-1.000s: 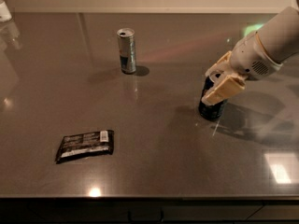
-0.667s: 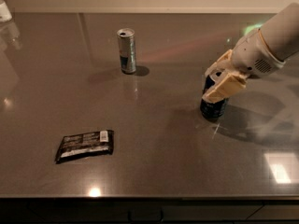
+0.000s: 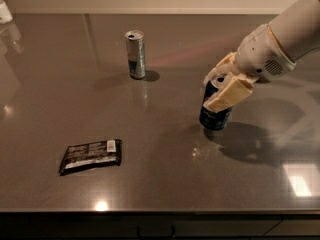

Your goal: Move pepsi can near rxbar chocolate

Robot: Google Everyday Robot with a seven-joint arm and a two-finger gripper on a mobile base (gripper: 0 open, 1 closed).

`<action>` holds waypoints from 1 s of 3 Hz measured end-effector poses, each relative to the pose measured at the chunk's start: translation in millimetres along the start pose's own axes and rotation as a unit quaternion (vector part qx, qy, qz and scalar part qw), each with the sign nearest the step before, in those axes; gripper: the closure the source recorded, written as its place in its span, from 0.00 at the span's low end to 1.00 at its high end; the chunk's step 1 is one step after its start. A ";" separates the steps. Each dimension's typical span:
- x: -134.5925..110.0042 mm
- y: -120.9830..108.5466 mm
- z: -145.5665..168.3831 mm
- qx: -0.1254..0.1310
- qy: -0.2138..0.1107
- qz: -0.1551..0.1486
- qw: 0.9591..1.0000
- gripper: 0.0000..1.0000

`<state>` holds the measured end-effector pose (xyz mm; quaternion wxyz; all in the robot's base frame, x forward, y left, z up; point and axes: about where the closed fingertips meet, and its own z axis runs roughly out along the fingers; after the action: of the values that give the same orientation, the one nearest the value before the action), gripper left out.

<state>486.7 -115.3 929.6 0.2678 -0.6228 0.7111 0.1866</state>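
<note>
The pepsi can (image 3: 214, 117), short and dark blue, is held upright just above the right of the dark counter. My gripper (image 3: 221, 86) comes in from the upper right and its cream fingers are closed around the can's upper half, one on each side. The can's top is partly hidden by the fingers. The rxbar chocolate (image 3: 91, 155), a flat black wrapper with white text and a small white patch, lies at the front left, far from the can.
A taller slim silver-blue can (image 3: 135, 54) stands upright at the back centre. A pale object (image 3: 5, 11) shows at the far left back corner. The counter's front edge (image 3: 160, 213) runs along the bottom.
The gripper and the pepsi can have shifted slightly left toward the middle of the counter. The rxbar and the slim can have not moved.
</note>
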 end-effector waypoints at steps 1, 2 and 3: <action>-21.2 21.9 13.9 -0.037 -0.019 -0.020 0.999 1.00; -41.1 41.9 30.4 -0.057 -0.022 -0.051 0.997 1.00; -59.0 53.9 47.0 -0.071 -0.026 -0.076 0.994 1.00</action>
<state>445.3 -32.5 925.1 0.2548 -0.6873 0.6396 0.2315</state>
